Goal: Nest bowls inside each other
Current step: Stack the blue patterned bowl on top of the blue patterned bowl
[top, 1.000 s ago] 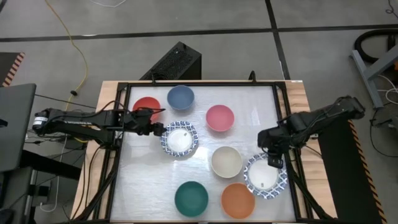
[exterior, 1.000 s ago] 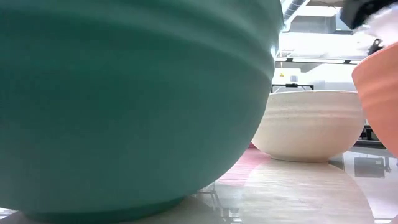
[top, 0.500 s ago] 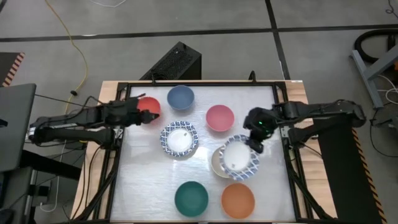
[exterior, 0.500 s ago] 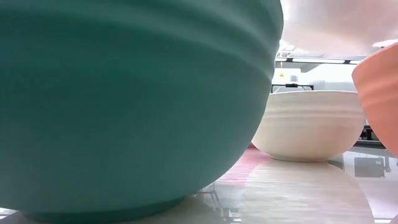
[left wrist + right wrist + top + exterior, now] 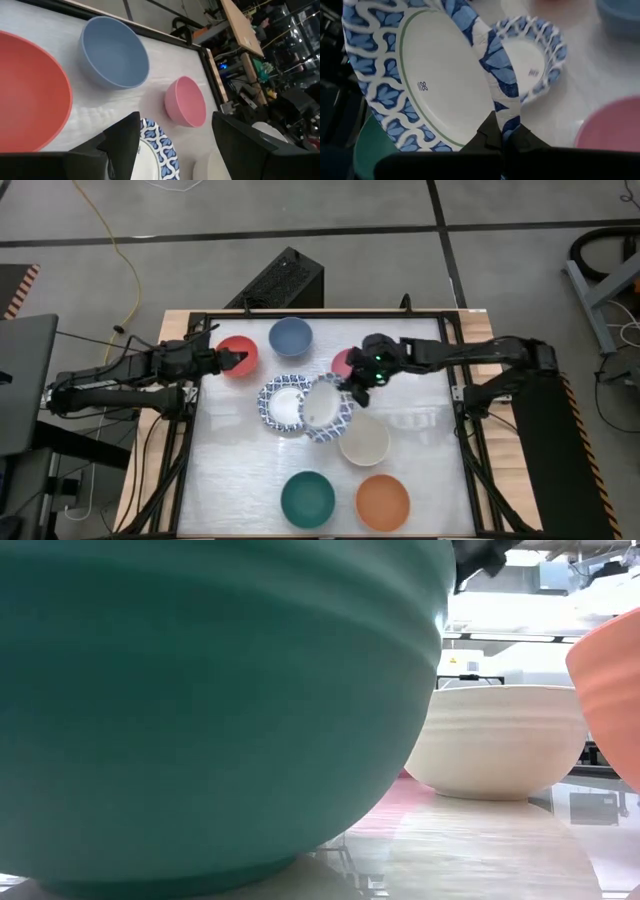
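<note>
Two blue-patterned bowls matter here: the right gripper (image 5: 352, 385) is pinched shut on the rim of the carried patterned bowl (image 5: 325, 408), which hangs tilted on edge, mouth facing up and toward the table's right edge. The resting patterned bowl (image 5: 283, 402) sits upright mid-table, just beside it on the left side, rims overlapping from above. Round, so no real long axis. The left gripper (image 5: 232, 360) waits open over the red bowl (image 5: 238, 352), near the far-left corner.

A grey floor (image 5: 520, 205) crossed by dark seams is seen around the table (image 5: 480, 320). A yellow cable (image 5: 118, 255) lies on it. Bright ceiling lights (image 5: 520, 610) are seen behind.
</note>
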Robot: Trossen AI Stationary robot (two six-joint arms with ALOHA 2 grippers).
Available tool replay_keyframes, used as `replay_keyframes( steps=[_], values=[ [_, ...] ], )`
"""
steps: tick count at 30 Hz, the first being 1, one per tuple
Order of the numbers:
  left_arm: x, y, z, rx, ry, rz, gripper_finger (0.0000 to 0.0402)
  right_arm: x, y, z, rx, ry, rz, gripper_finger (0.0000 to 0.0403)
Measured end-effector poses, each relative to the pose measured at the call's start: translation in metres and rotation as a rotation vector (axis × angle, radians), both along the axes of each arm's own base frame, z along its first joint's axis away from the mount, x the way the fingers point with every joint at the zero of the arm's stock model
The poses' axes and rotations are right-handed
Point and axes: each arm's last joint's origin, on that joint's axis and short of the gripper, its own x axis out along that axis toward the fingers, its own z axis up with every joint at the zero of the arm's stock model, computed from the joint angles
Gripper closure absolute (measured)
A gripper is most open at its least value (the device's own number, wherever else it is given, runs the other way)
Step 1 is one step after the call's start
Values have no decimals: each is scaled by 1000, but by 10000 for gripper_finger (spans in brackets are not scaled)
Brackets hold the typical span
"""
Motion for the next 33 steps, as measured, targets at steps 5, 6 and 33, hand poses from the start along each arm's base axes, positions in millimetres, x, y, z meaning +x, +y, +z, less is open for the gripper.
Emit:
replay_keyframes(
  steps=[5,6,33],
  values=[
    [0,1,0,9,5,22,166,34,-17,3,-10,-2,-27,395],
    [0,1,0,11,6,28,166,41,-20,3,-13,3,-30,395],
    [-2,3,-1,38,18,105,166,132,-58,-33,72,331,-57,394]
  ],
)
